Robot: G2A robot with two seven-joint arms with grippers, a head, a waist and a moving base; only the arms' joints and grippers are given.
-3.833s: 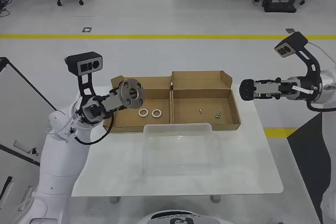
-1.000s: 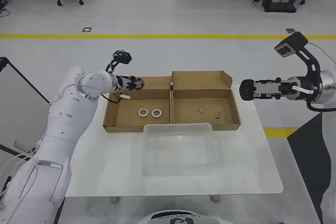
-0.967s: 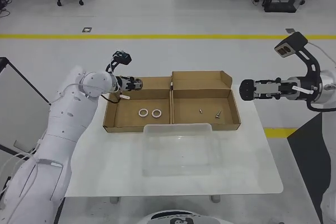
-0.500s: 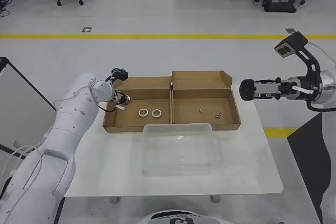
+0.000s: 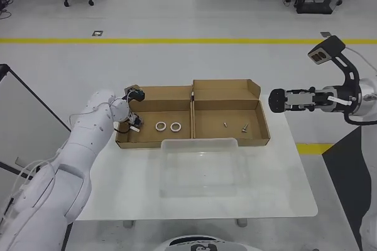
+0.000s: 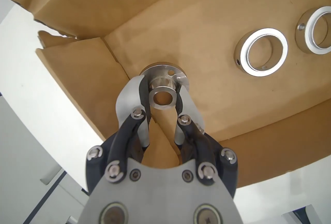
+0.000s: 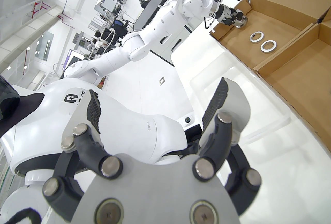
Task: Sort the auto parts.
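My left gripper (image 6: 162,95) is shut on a metal flanged hub (image 6: 164,80), its flange resting on or just above the floor of the left cardboard box (image 6: 201,28), near a corner. In the top view the left gripper (image 5: 134,123) is low inside that box (image 5: 152,134) at its left end. Two metal rings (image 6: 261,52) (image 6: 316,30) lie further along the same box floor, seen from above as rings (image 5: 159,126) (image 5: 174,127). My right gripper (image 7: 157,103) is open and holds nothing, hanging off the table's right side (image 5: 276,100).
The right cardboard box (image 5: 259,129) holds small screws (image 5: 244,127). A clear plastic tray (image 5: 201,164) sits in front of both boxes on the white table (image 5: 283,188). Box flaps stand up along the far sides.
The left arm swung from above the box's back left corner down into the left box, carrying the hub to the floor near the left end. The right arm stayed still.
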